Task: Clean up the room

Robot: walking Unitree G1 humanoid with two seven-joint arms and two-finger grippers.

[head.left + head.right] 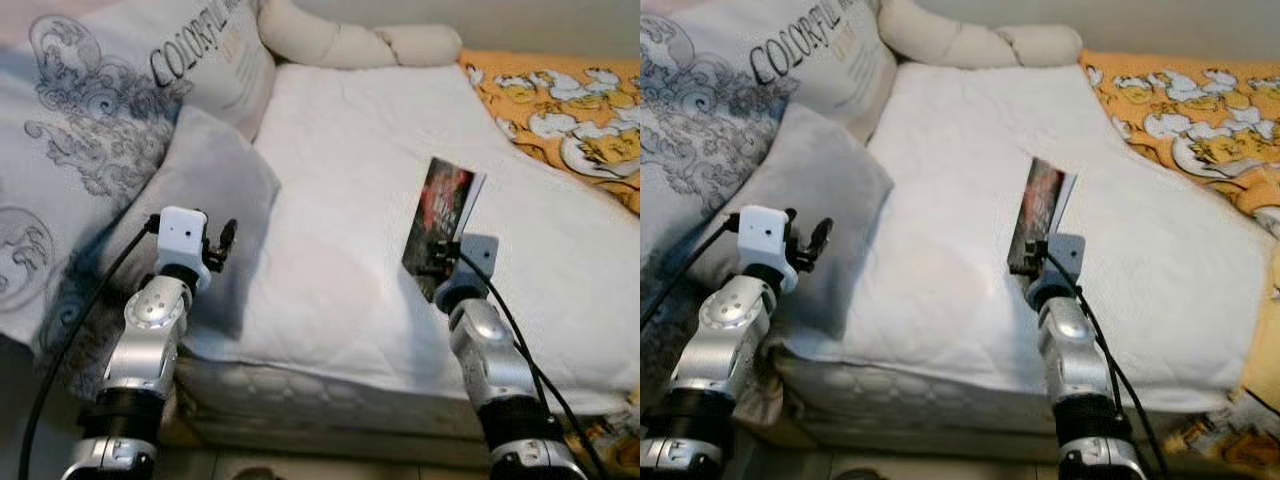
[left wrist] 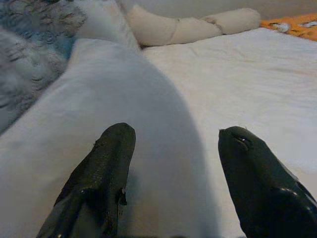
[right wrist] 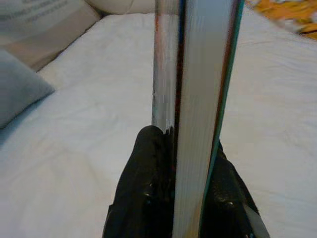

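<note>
Bedding: a white quilted bedspread is spread across the centre of the frame, with an orange patterned blanket at upper right. A grey pillow is seen at centre left. A book, dark red-and-black cover, pale page edges, is held upright right of centre, clamped by the right gripper. The left gripper is held wide apart over the pillow.

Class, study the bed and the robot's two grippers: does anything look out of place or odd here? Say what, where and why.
The book stands out: it is upright on edge above the white mattress, clamped in the right gripper. The left gripper is open over the grey pillow. Nothing looks spilled or damaged.
</note>
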